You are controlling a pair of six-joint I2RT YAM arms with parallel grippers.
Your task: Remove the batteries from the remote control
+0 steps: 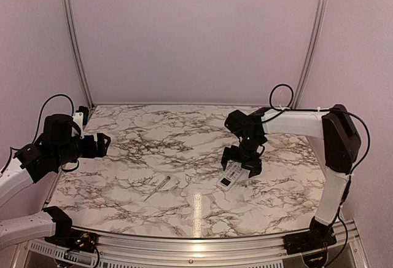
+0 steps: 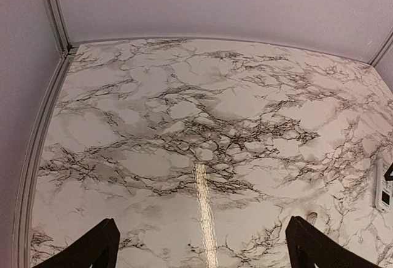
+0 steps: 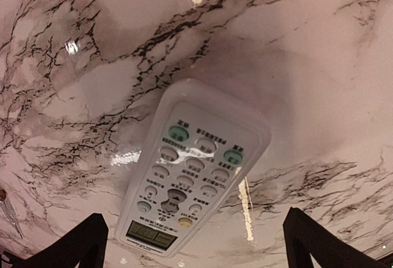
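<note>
Right wrist view first, nearest to farthest: what sits by the fingers?

— The right gripper (image 3: pixel 198 246) has its two dark fingers (image 3: pixel 80 246) spread wide, with nothing held. The remote control (image 3: pixel 195 169) lies flat on the marble table (image 3: pixel 319 53) just beyond them. Its buttons and grey screen face up, and the screen end is nearest the fingers.

— Are they touching it?

— I cannot tell; the tips run off the bottom edge.

— And the batteries?

— Hidden. The handset's other face is down against the table.

— What about from above?

— Towards the near edge, a thin pale grey stick (image 1: pixel 158 188) lies left of centre, well apart from the remote. The remote lies right of centre at an angle, with the right gripper directly over it. Farther back, the left gripper (image 1: pixel 101 144) hangs over the table's left edge, well apart from both.

— Its fingers?

— The left wrist view shows them wide apart, with only bare marble between them. The remote shows at that view's right edge. Behind everything stands a plain pale wall (image 1: pixel 196 34).
</note>
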